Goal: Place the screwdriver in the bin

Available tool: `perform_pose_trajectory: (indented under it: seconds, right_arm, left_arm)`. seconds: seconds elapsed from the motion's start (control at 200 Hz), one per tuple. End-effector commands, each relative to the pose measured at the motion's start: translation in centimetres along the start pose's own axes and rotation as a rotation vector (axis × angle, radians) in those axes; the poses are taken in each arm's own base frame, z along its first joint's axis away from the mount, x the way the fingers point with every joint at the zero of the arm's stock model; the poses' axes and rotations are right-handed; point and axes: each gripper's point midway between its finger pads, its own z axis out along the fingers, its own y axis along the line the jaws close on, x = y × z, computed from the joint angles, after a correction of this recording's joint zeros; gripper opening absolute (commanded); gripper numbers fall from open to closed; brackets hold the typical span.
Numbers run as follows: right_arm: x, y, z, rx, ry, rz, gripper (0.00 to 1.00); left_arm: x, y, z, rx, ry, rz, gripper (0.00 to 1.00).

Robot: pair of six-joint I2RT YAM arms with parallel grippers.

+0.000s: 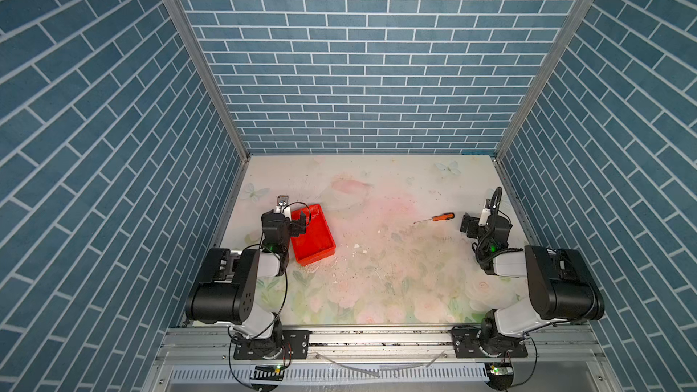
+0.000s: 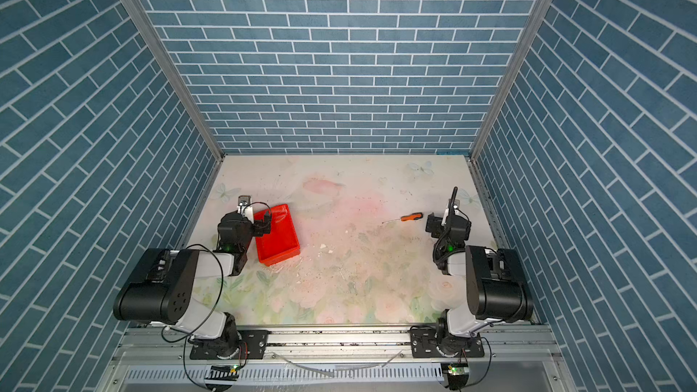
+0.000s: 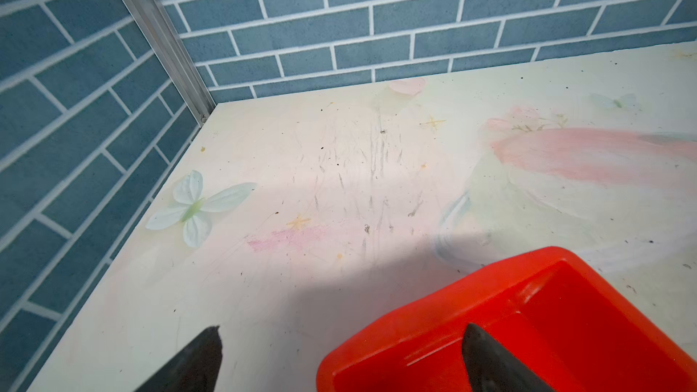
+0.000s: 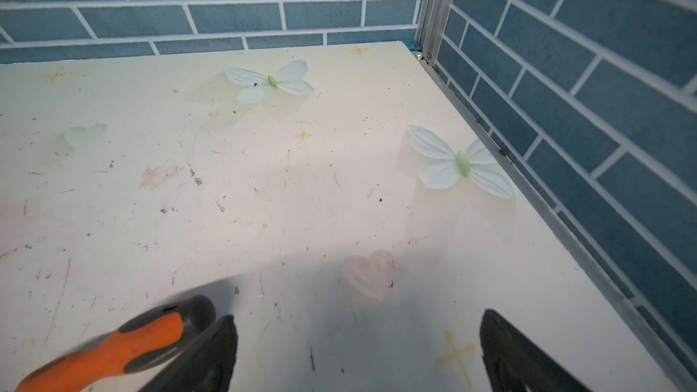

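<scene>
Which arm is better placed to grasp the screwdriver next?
Right. The right hand, open, sits beside the screwdriver, at its orange handle; the left hand hangs partly over the red bin, far from it.

No writing (labels, brands or numbers) can be read anywhere.

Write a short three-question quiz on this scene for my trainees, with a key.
1. True or false: the screwdriver already lies inside the bin.
2. The left gripper hangs over: A) the screwdriver B) the bin's edge C) the table's far edge.
3. Fill in: the right gripper, beside the screwdriver's handle, has its fingers ____.

Key
1. False: it lies on the table, apart from the bin.
2. B
3. open
</scene>
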Motion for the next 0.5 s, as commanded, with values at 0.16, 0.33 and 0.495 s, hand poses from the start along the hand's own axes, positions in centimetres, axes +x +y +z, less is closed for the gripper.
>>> perform_pose_trajectory:
  seconds: [0.16,0.33,0.495]
  right_arm:
    - [-1.41,0.00,0.42,-0.002,-0.031,0.017,0.99]
    - [-1.43,0.04,0.42,-0.004,-0.031,0.017,0.99]
    - [-1.44,0.08,0.43,-0.006,-0.030,0.017,0.99]
  left_arm:
    - [-0.41,0.15,0.17,0.001,-0.008,-0.006,1.00]
    - [-0.40,0.15,0.15,0.001,-0.007,-0.006,1.00]
    - [-0.38,0.15,0.15,0.001,-0.007,-0.005,1.00]
